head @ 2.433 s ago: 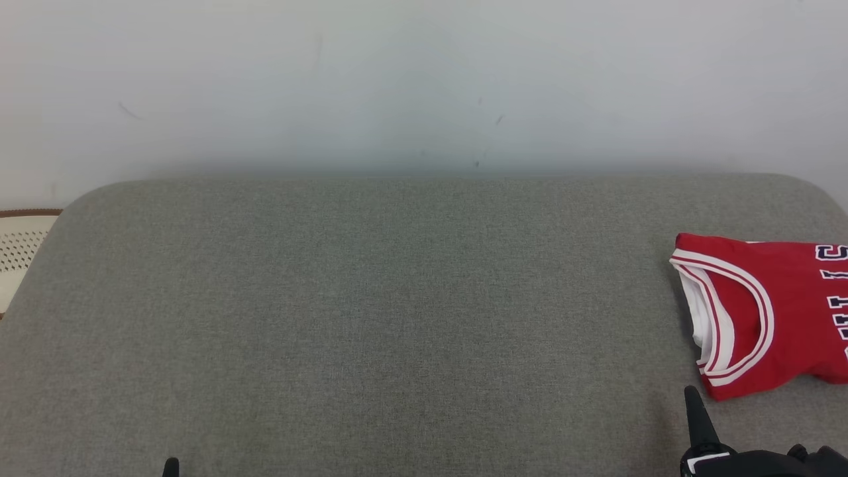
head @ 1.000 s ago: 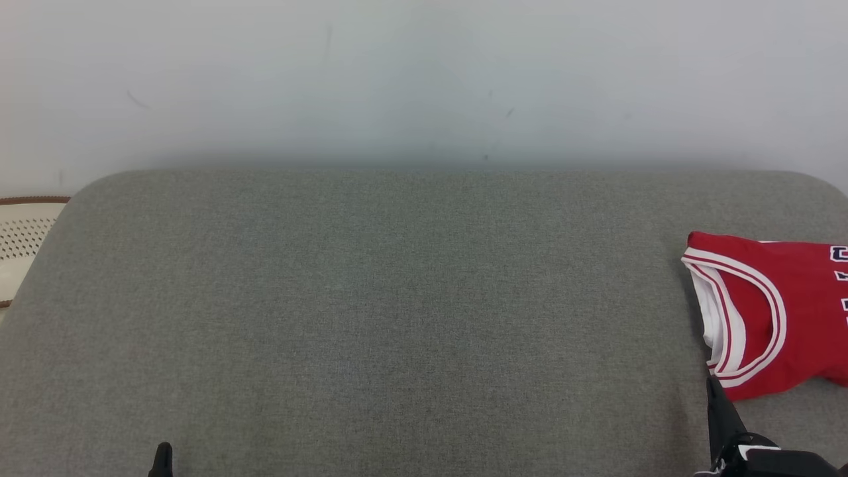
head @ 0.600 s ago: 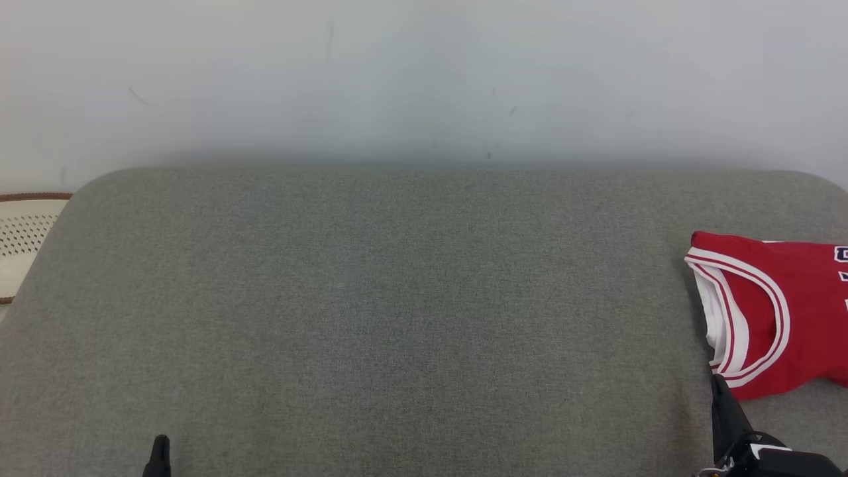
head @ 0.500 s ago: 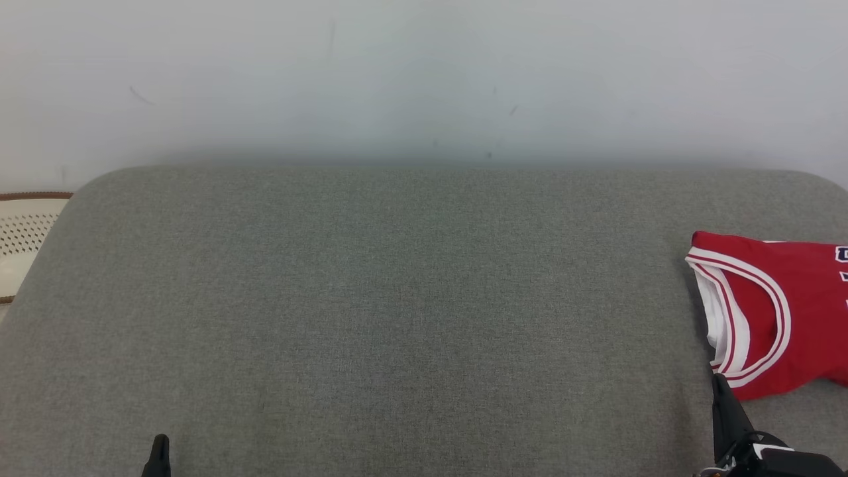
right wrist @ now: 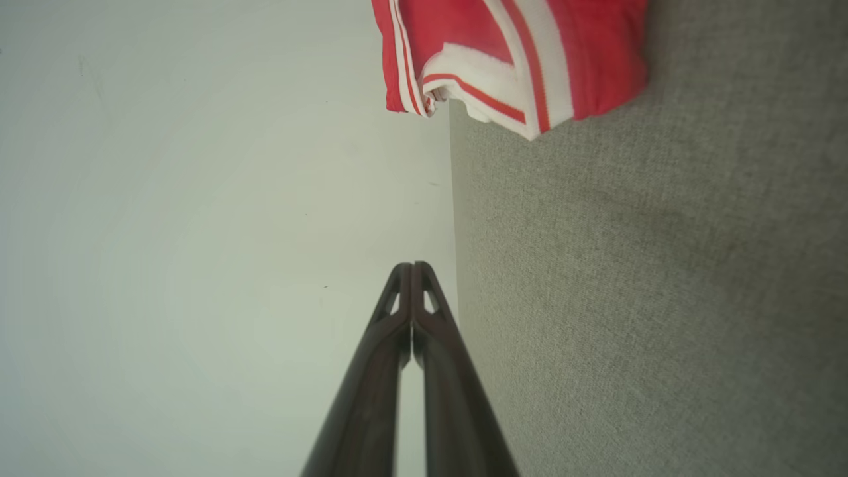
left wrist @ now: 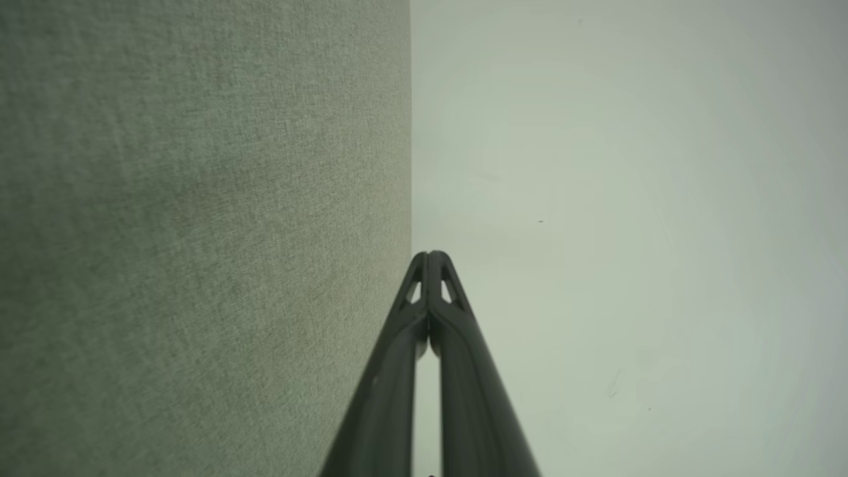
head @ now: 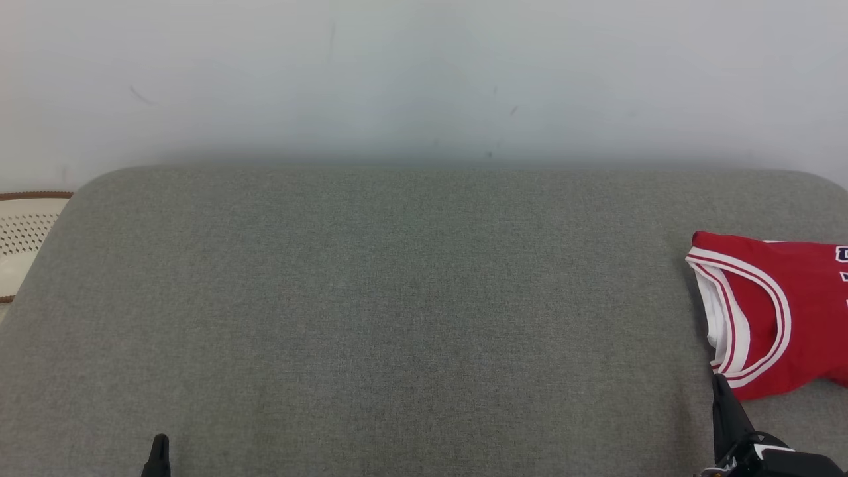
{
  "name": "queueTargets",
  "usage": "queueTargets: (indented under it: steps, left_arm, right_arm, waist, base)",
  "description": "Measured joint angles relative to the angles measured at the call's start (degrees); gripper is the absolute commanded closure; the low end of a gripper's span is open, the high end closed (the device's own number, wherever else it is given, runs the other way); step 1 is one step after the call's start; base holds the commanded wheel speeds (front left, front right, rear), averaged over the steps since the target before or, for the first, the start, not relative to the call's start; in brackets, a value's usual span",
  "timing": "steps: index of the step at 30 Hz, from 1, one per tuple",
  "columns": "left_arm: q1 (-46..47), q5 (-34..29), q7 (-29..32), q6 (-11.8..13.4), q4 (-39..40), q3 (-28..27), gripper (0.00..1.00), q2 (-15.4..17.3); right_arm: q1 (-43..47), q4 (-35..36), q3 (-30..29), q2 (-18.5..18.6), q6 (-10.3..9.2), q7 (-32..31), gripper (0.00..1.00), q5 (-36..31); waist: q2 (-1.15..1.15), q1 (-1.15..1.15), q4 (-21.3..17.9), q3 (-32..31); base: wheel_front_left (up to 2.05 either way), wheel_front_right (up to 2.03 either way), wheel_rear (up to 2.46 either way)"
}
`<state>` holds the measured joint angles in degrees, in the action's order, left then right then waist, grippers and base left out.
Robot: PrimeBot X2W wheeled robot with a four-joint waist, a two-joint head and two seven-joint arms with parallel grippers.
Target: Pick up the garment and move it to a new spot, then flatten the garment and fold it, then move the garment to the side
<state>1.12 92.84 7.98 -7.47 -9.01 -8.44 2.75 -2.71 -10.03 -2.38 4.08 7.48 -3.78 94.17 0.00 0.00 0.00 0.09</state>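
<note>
1. The right tool (head: 718, 383) has its two dark fingers pressed together tip to tip and pinches nothing. It points up from the lower right of the head view, just beside the near corner of the garment (head: 805, 301); I cannot tell whether they touch.
2. The left tool (head: 159, 442) is likewise pressed shut and empty, low at the near edge and well apart from the cloth.
3. Both tools sit back at the near edge, probably so as not to disturb the finished fold.
4. The garment, a red sleeveless jersey with white and dark red trim, lies compact and flat at the far right of the table (head: 397, 298), partly cut off by the frame. A trimmed opening faces the middle of the table, with white lining showing inside it.
5. Its neat shape and its place at the side suggest that the folding and the move aside are done, or nearly so.
6. Dark letters outlined in white run along the jersey's right part, but only fragments show and no word can be read.
7. The grey fabric table top meets a plain pale wall (head: 424, 79). A cream perforated object (head: 20, 245) with a brown rim sits past the left end.
</note>
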Motion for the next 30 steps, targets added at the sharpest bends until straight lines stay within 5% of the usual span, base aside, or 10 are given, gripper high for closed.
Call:
queueTargets:
  steps: [30]
  left_arm:
    - [0.0, 0.0, 0.0, 0.0, 0.0, 0.0, 1.0, 0.0]
  right_arm:
    - [0.0, 0.0, -0.4, -0.3, 0.0, -0.3, 1.0, -0.2]
  waist:
    - [0.0, 0.0, 0.0, 0.0]
  base:
    - [0.0, 0.0, 0.0]
